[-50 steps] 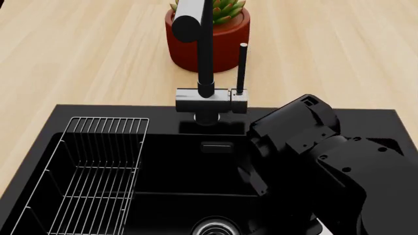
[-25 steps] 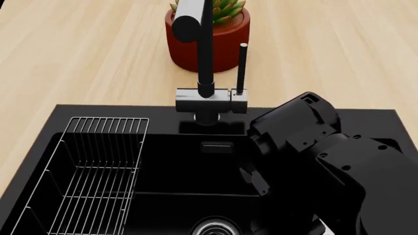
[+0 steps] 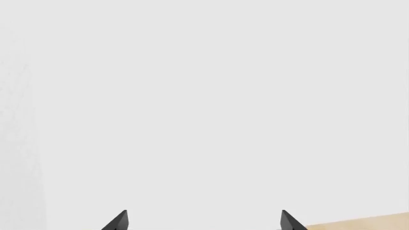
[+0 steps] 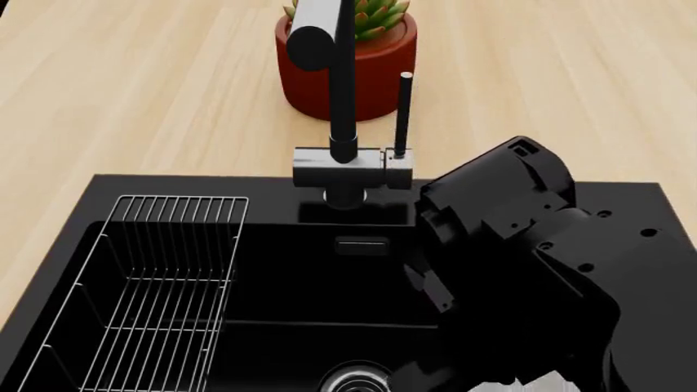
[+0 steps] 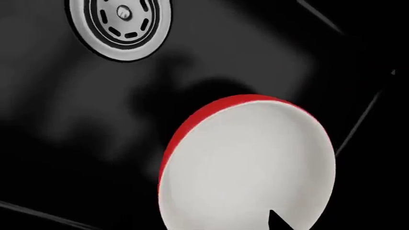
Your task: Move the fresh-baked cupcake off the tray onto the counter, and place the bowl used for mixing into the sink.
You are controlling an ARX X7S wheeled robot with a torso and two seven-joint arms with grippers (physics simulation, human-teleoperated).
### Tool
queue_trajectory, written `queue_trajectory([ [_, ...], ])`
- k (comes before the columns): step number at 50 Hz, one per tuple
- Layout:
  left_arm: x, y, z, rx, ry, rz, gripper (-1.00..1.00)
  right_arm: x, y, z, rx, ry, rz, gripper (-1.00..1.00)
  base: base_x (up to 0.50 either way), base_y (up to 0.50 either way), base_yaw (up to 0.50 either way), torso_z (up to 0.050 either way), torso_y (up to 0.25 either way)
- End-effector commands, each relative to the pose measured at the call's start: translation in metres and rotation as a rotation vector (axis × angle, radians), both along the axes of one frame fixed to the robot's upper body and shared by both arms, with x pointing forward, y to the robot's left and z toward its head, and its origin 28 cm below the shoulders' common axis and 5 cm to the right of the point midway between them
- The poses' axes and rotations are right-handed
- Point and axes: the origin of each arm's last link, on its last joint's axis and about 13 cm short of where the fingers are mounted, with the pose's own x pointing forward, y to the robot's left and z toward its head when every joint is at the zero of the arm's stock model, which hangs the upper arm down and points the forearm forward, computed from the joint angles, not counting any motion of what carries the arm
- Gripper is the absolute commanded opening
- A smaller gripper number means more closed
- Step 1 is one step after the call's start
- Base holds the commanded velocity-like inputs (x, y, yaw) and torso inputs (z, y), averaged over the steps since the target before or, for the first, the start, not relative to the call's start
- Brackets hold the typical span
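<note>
The round bowl, glossy red outside and white inside, lay down in the large black recessed sink, its open white face turned up toward the right wrist camera and a red crescent of its outer wall showing along one edge. It sat just beside the round metal drain, apart from it, with black basin floor between them. The right gripper was directly over the bowl: only one dark fingertip showed against the white interior near the rim, so whether those fingers were parted or pinching the rim could not be told. In the head view the right arm reached down into the basin and hid the bowl almost entirely; a pale sliver showed at the lower edge. The right arm was plainly the nearer one. The left gripper pointed at a blank pale background, its two dark fingertips spread wide with nothing between them, a strip of light wooden counter at one corner. Being round, the bowl gave no long axis to align to. The cupcake and the tray were not in view.
</note>
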Motion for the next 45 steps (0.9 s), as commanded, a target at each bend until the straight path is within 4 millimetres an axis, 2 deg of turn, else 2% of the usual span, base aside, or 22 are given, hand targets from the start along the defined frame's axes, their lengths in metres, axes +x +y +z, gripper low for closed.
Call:
queue_trajectory([
  [1, 0.000, 0.000, 0.002, -0.002, -0.028, -0.002, 1.00, -0.004, -0.002, 0.020, -0.016, -0.009, -0.009, 1.00, 0.00, 0.00, 0.00, 0.000, 0.000],
  [8, 0.000, 0.000, 0.002, 0.002, -0.025, -0.002, 1.00, -0.005, -0.004, 0.038, -0.021, -0.067, -0.011, 1.00, 0.00, 0.00, 0.00, 0.000, 0.000],
  [18, 0.000, 0.000, 0.001, -0.001, -0.026, -0.004, 1.00, -0.009, -0.005, 0.050, 0.011, -0.142, -0.040, 1.00, 0.00, 0.00, 0.00, 0.000, 0.000],
  [24, 0.000, 0.001, 0.001, 0.001, -0.024, -0.005, 1.00, -0.008, -0.006, 0.075, -0.002, -0.256, -0.076, 1.00, 0.00, 0.00, 0.00, 0.000, 0.000],
  [30, 0.001, 0.001, -0.001, -0.002, -0.022, -0.008, 1.00, -0.009, -0.004, 0.091, 0.003, -0.344, -0.088, 1.00, 0.00, 0.00, 0.00, 0.000, 0.000],
  [45, 0.002, 0.002, -0.002, -0.006, -0.017, -0.015, 1.00, -0.013, -0.006, 0.115, -0.009, -0.478, -0.141, 1.00, 0.00, 0.00, 0.00, 0.000, 0.000],
])
